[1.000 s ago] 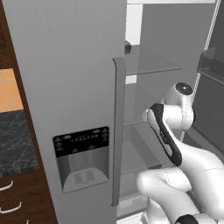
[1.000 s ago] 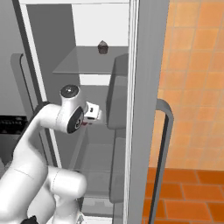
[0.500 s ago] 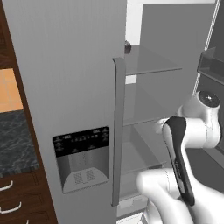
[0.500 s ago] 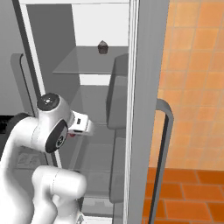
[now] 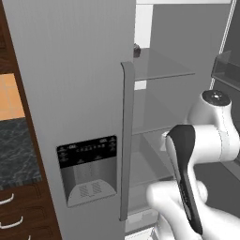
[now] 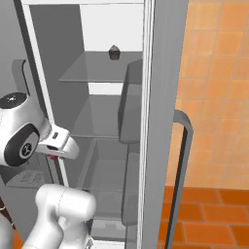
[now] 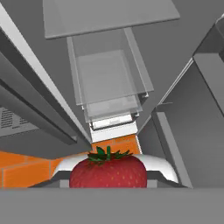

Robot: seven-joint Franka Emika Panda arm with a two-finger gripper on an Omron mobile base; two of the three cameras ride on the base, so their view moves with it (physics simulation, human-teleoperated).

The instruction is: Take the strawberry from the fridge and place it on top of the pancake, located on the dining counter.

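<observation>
Between gripper [image 7: 109, 175] fingertips: strawberry [image 7: 108, 170], pinched, green cap toward fridge interior. Fingers visible either side of fruit; grip judged secure. Hand [image 6: 57, 145] has swung down and back across last second, from mid-shelf height toward fridge [image 5: 70, 93] door edge; elbow now folded low. Small dark round-topped item [image 6: 114, 52] unmoved on upper glass shelf [image 6: 97, 73]. Meaning: pick complete, withdrawal under way; carry to pancake on dining counter remains.

Orange tiled wall [image 6: 219, 87] and floor [image 6: 214, 223] at right; at left, a black-topped bench [image 5: 16, 150] over dark wood drawers [image 5: 21, 215].
</observation>
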